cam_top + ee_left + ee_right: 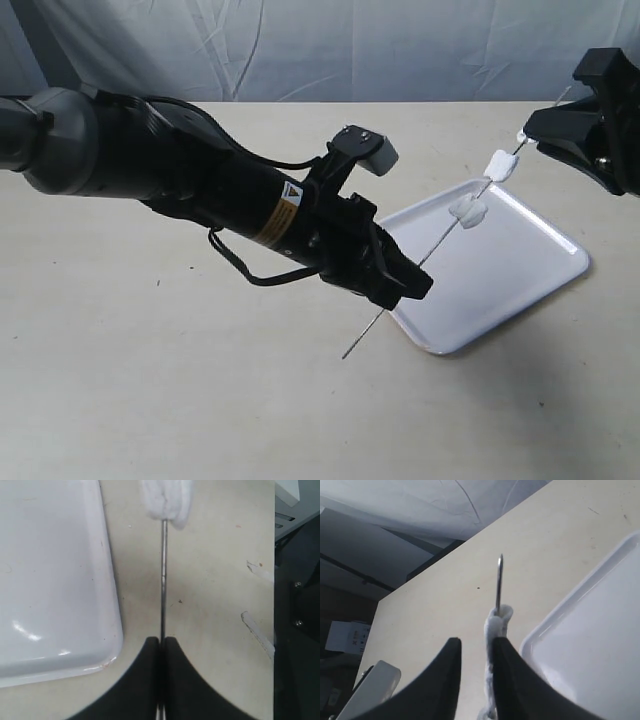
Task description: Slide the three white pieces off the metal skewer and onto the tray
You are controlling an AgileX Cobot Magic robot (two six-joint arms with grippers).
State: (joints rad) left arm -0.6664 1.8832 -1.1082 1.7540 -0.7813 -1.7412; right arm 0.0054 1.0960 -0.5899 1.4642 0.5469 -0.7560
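Observation:
The metal skewer (pixel 440 243) slants up from just above the table, over the tray (pixel 520 262), toward my right gripper (pixel 535 128). My left gripper (pixel 405 285) is shut on its lower part, and the rod (pixel 163 580) runs straight out from between the closed fingertips (pixel 162 640). Two white pieces (pixel 468 211) (pixel 499 164) sit on the rod above the tray. A third piece (pixel 521 136) is at the right gripper's tips. In the right wrist view that piece (pixel 495 630) lies against one finger of the open gripper (pixel 476 641), with the skewer tip (pixel 498 582) poking past it.
The tray's rounded corner (pixel 50 580) lies beside the skewer in the left wrist view, and its rim (pixel 600 645) shows in the right wrist view. A pale tabletop (pixel 150 380) surrounds it. White cloth hangs behind the table.

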